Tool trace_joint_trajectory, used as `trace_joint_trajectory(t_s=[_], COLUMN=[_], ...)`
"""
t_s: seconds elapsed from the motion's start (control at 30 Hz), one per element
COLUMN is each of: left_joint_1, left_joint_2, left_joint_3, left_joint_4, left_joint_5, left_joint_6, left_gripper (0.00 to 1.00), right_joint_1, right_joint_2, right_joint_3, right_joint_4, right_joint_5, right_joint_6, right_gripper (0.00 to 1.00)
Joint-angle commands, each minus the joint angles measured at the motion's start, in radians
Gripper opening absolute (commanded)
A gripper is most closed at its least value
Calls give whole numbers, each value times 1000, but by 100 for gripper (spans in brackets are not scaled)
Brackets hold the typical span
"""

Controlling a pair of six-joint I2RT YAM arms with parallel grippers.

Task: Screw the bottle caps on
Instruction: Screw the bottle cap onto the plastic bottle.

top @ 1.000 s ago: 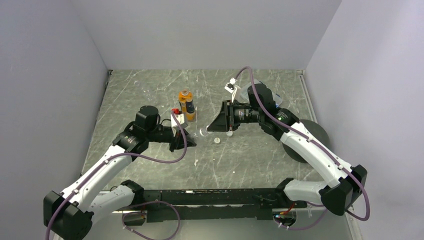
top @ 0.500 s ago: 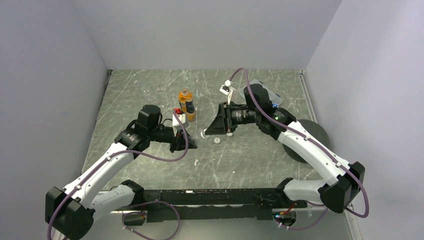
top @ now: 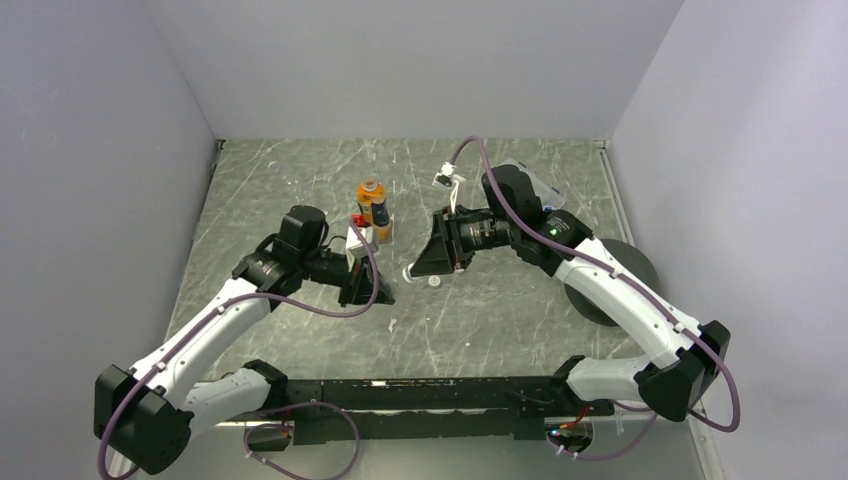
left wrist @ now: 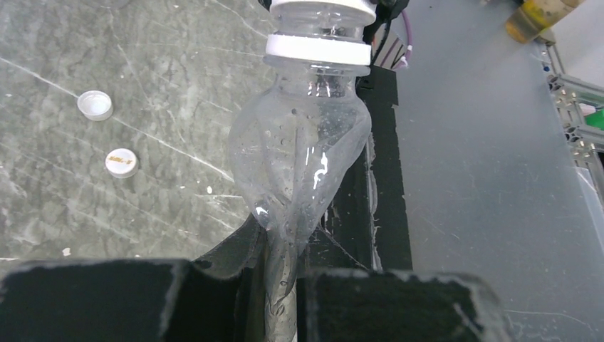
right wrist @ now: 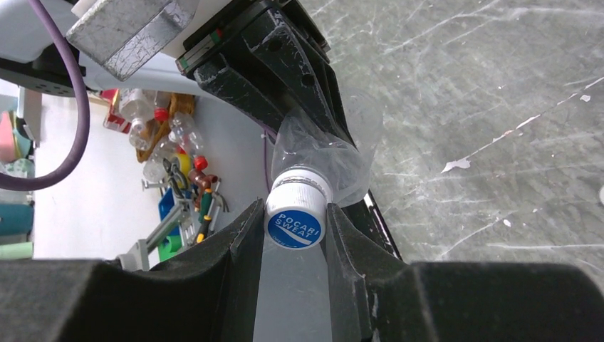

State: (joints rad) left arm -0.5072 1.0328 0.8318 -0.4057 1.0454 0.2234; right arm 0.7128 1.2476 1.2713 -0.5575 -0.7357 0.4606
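Observation:
A clear bottle [left wrist: 306, 149] hangs above the table between both arms, its body squashed flat where my left gripper [left wrist: 285, 285] is shut on it. Its neck points at my right gripper [right wrist: 293, 214], which is shut on the blue-topped white cap [right wrist: 295, 222] sitting on that neck. In the top view the two grippers meet over the table's middle, left gripper [top: 362, 283] facing right gripper [top: 412, 268]. An orange bottle [top: 375, 205] with a dark label stands uncapped behind them. Two loose white caps [left wrist: 95, 105] [left wrist: 121, 162] lie on the table.
A large black disc [top: 625, 280] lies at the right under my right arm. A flat clear box [top: 535, 185] sits at the back right. One loose cap [top: 435, 281] lies just below the right gripper. Grey walls close in three sides.
My right wrist has turned about its own axis with the cap in its jaws. The left arm has crept slightly forward with the bottle.

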Motion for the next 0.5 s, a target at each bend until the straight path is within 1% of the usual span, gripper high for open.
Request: trace_joint_trajectory(t_s=[0.0,0.13,0.33,0.47], left_joint_1=[-2,-2,-2,-2], left_joint_2=[10,33,52,61], left_joint_3=[75,104,132,141], left_joint_4=[93,77,57,53], left_joint_5=[106,146,187,232], left_joint_6=[-32,-38,-45,-44], left_gripper=[0,0,0,0], right_joint_1=[45,78,117,142], right_joint_2=[22,40,50,58], right_joint_3=[34,59,79,82], right_joint_4=[-90,-145,-185,-195], right_joint_5=[2,31,49,24], right_joint_6=[-67,-105,-137,-159], right_gripper=[19,19,18,17])
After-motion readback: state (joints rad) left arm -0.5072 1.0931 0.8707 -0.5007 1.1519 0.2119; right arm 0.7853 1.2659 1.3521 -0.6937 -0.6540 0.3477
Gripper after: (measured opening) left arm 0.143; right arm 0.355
